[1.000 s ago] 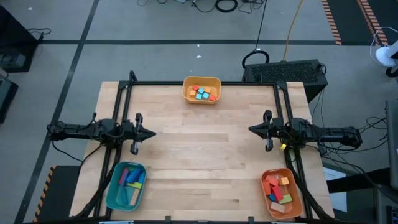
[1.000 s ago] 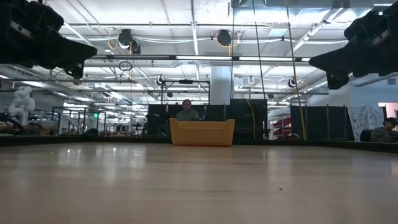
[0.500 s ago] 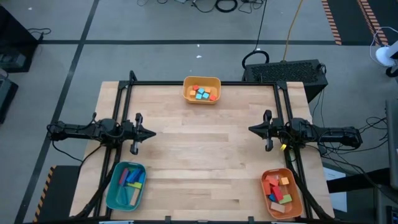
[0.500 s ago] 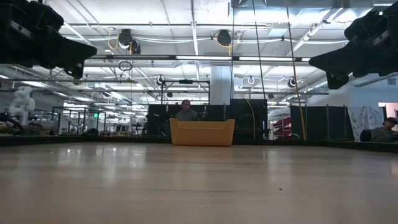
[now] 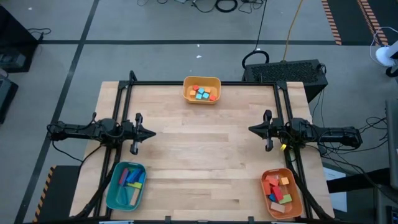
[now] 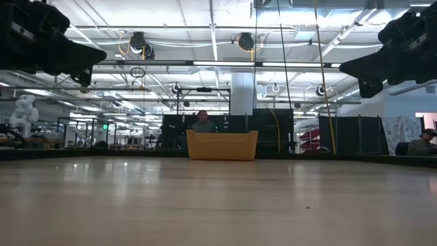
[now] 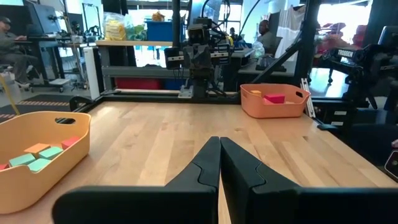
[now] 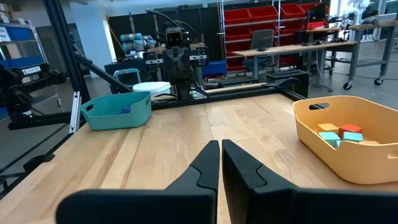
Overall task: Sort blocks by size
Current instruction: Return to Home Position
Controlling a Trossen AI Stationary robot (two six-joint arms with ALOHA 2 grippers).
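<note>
No change from earlier: left tool (image 5: 151, 133) and right tool (image 5: 252, 129) stayed parked at worktop (image 5: 199, 155) sides, both pinched closed, empty; blocks (image 5: 201, 93) lay in trays (image 5: 185, 87).

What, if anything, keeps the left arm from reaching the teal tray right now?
Nothing visible, so probably it can. The left gripper sits shut over bare table, the teal tray lies on its own side near the table's corner, and no object stands between them.

Overhead, table-level, two opposed wrist views; yellow tray (image 6: 222, 147) common.
</note>
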